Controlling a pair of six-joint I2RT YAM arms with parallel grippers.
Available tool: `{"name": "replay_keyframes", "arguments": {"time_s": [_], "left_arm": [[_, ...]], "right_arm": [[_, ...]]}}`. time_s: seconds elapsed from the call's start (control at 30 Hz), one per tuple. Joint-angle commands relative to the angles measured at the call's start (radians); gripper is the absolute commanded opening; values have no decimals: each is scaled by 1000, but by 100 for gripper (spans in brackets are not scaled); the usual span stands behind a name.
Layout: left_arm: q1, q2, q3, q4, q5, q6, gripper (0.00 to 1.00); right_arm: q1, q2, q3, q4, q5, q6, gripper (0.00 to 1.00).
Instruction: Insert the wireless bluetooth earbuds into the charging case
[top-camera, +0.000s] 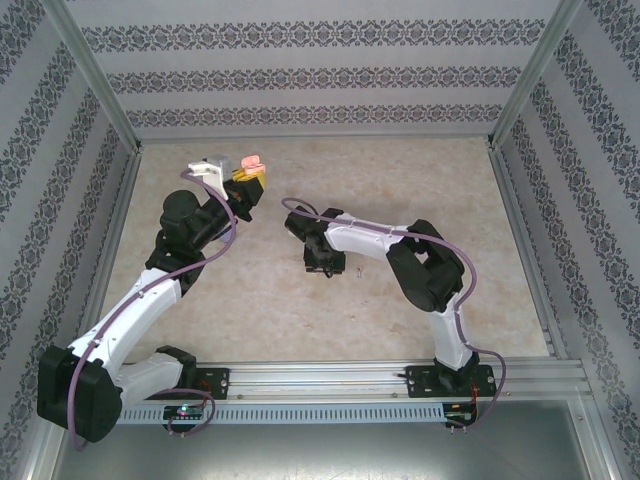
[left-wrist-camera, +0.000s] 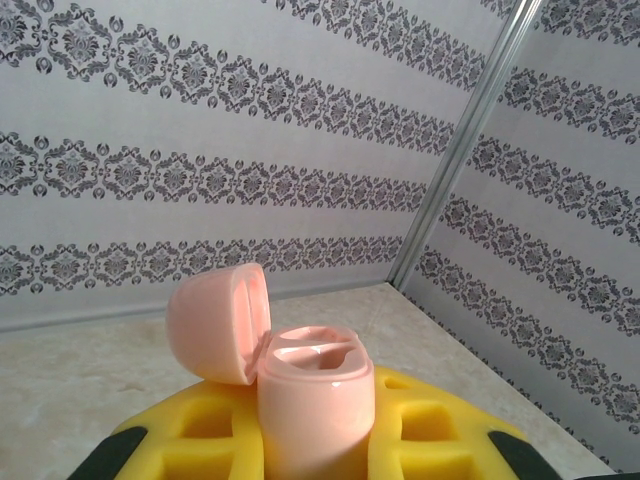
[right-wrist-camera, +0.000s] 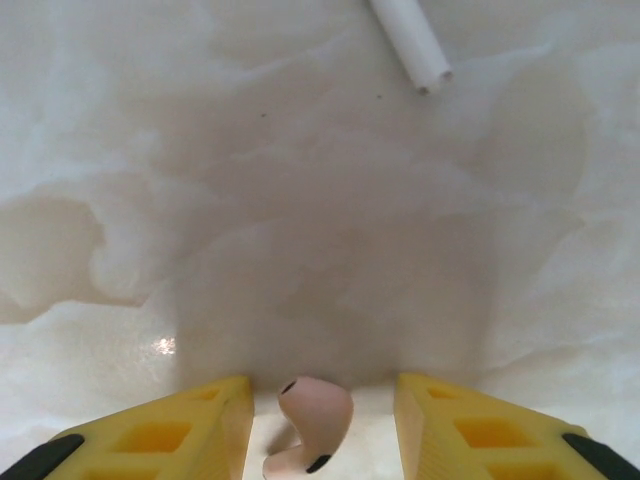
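My left gripper (top-camera: 247, 186) is raised over the back left of the table and is shut on the pink charging case (top-camera: 252, 163). In the left wrist view the charging case (left-wrist-camera: 315, 400) stands upright between the yellow fingers (left-wrist-camera: 450, 440). Its lid (left-wrist-camera: 215, 320) is swung open to the left and both sockets look bare. My right gripper (top-camera: 322, 264) points down at mid-table. A pinkish earbud (right-wrist-camera: 315, 420) lies on the tabletop between the yellow fingers (right-wrist-camera: 190, 435) of this open right gripper (right-wrist-camera: 320, 388), with a gap on each side. A white earbud's stem (right-wrist-camera: 410, 40) lies farther ahead.
Patterned walls with metal posts (top-camera: 100, 85) enclose the beige marbled table (top-camera: 250, 300) on three sides. A metal rail (top-camera: 330, 378) carrying both arm bases runs along the near edge. The right arm's elbow (top-camera: 425, 270) rises over the table's right half.
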Motion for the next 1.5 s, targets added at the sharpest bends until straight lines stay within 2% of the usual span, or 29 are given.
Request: {"name": "replay_keyframes", "arguments": {"time_s": [0.0, 0.13, 0.23, 0.47, 1.0, 1.47], "left_arm": [[-14, -7, -10, 68, 6, -13, 0], [-16, -8, -14, 74, 5, -13, 0], [-18, -11, -17, 77, 6, -15, 0], [-19, -21, -26, 78, 0, -10, 0], [-19, -24, -44, 99, -3, -21, 0], [-20, -29, -45, 97, 0, -19, 0]], "right_arm": [[-4, -15, -59, 35, -30, 168, 42], [-17, -47, -123, 112, -56, 303, 39], [-17, -45, -107, 103, -51, 345, 37], [-7, -13, -38, 52, -58, 356, 35], [15, -29, -38, 45, -71, 426, 37], [-12, -19, -42, 41, -45, 440, 33]]}}
